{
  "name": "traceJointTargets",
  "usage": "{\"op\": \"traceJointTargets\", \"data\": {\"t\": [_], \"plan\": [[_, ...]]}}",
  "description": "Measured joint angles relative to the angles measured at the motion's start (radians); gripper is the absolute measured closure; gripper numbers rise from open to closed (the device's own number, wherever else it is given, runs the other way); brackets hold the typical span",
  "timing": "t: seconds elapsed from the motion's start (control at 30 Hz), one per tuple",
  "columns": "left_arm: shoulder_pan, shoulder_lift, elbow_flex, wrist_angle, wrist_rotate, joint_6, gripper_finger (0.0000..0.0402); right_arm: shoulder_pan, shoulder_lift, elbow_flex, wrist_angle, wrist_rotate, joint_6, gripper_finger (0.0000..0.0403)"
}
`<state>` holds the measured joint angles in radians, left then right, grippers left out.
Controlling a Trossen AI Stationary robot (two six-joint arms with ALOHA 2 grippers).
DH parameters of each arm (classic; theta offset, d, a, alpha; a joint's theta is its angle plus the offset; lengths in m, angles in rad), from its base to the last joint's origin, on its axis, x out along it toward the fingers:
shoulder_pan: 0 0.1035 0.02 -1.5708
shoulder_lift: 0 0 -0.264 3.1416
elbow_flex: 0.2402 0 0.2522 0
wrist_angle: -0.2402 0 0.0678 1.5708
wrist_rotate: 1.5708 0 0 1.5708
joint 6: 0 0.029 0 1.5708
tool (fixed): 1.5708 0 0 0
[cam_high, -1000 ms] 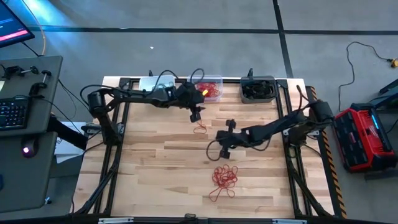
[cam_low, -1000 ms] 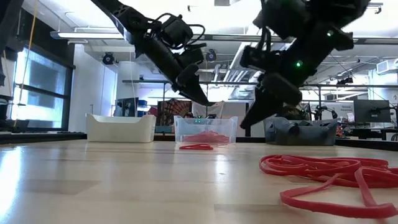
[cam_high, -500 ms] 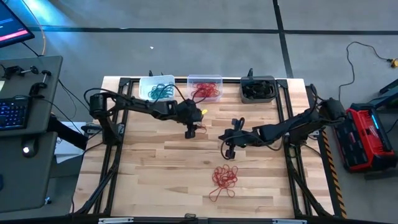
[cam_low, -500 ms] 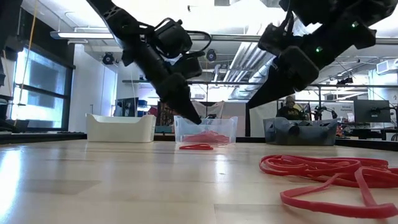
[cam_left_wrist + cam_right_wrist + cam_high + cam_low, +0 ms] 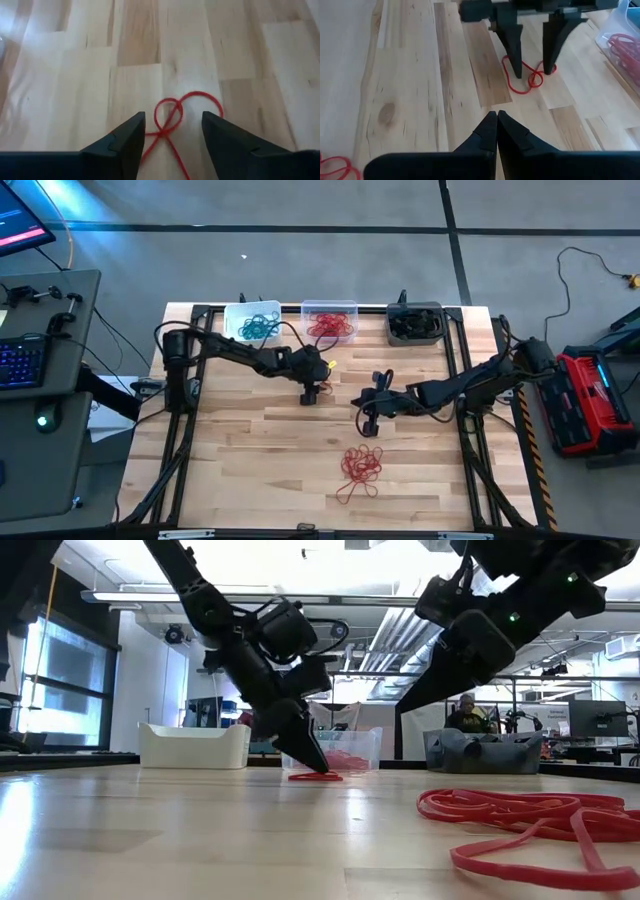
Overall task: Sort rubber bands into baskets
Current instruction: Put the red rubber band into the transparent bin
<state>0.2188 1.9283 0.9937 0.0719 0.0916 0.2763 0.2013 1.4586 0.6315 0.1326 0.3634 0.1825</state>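
Down at the wooden plank table [image 5: 240,460], we saw the left gripper [image 5: 309,393] lowered with its two dark fingers [image 5: 131,136] spread wide, straddling a single thin red rubber band [image 5: 172,117] twisted into a figure-eight and lying flat on the wood. In the right wrist view the same band [image 5: 526,80] lay between those fingertips, which stood on or just above the table on either side of it; nothing was gripped. The band lay just in front of the clear rectangular plastic basket [image 5: 331,321], which already held red bands. Beside that basket we noted the white plastic basket [image 5: 252,321] with teal bands in it, and on its other side the dark grey basket [image 5: 415,322]; what that one held we could not tell. The right gripper [image 5: 368,418] hung near the middle of the table with its fingers [image 5: 495,131] pressed together on nothing, pointing toward the left gripper. A loose bunch of red rubber bands [image 5: 360,468] lay nearer the front edge, well apart from both grippers. A person [image 5: 466,712] sat far back in the room.
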Motion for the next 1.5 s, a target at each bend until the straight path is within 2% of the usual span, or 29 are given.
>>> {"op": "traceJointTargets", "data": {"t": [0.13,0.27,0.4,0.6,0.67,0.87,1.17,1.5], "plan": [[0.002,0.018,0.000,0.010,-0.043,0.001,0.0205,0.008,0.000,0.000,0.000,0.000,-0.003,0.0403],[0.003,0.019,0.001,0.005,-0.016,0.037,0.0221,0.009,0.000,0.000,0.000,0.000,-0.004,0.0403],[0.005,0.020,0.001,-0.002,0.048,0.088,0.0268,0.009,0.000,0.000,0.000,0.000,-0.004,0.0403],[0.004,0.020,0.001,-0.015,0.060,0.098,0.0373,0.009,0.000,0.000,0.000,0.000,-0.005,0.0403],[0.009,0.015,0.001,-0.021,0.057,0.081,0.0393,0.009,0.000,0.000,0.005,0.000,-0.008,0.0403],[0.037,-0.053,-0.001,-0.023,0.041,0.025,0.0399,0.009,0.000,0.000,0.006,0.000,-0.008,0.0403],[0.167,-0.228,0.023,0.001,-0.084,-0.050,0.0401,0.009,0.000,0.000,0.012,0.000,-0.009,0.0403],[0.322,-0.222,0.182,-0.001,-0.069,-0.002,0.0401,0.008,0.000,0.000,0.035,0.005,-0.027,0.0403]]}}
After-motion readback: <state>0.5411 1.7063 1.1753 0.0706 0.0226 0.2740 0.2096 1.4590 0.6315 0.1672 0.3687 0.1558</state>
